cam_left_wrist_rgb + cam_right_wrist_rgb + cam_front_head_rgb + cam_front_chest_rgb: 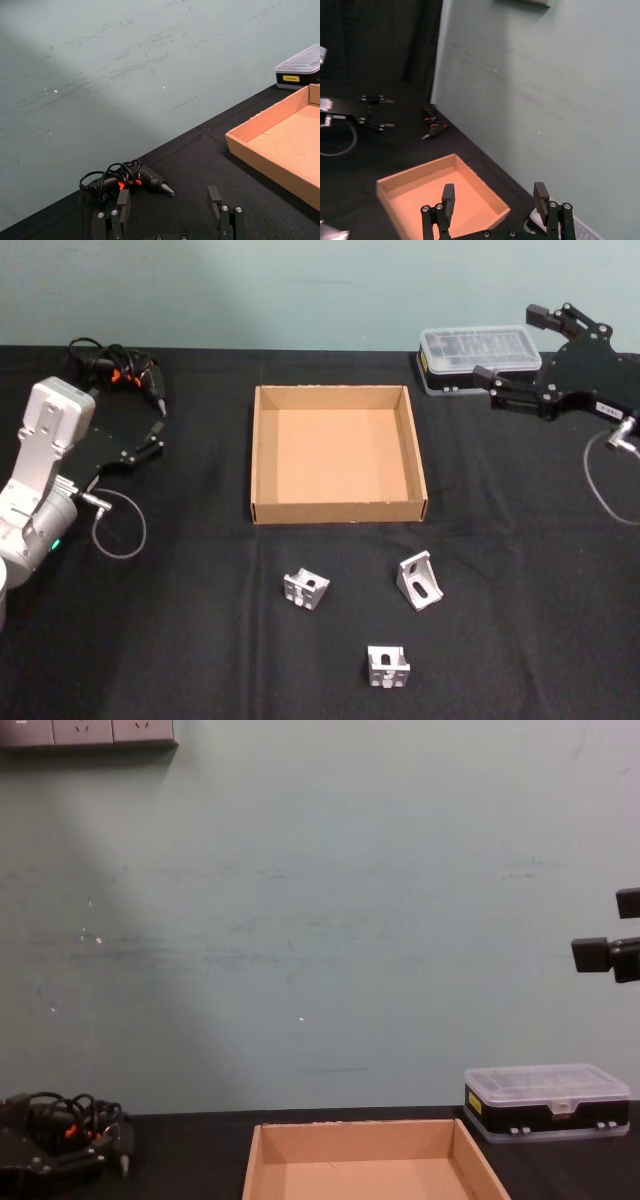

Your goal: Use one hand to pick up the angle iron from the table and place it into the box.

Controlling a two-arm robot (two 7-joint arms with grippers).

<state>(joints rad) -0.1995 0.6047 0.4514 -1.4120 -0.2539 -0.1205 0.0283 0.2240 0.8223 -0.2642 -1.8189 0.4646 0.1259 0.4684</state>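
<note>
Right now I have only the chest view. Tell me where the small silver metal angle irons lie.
Observer: Three lie on the flat black table, nearer the robot than the shallow tan cardboard box: left angle iron, right angle iron, nearest angle iron.
Operator: Report the box's floor.
Observer: No angle iron lies in it.
Operator: Give me the gripper states.
Observer: Both are open: left gripper low at the table's left, right gripper raised at the right rear.
</note>
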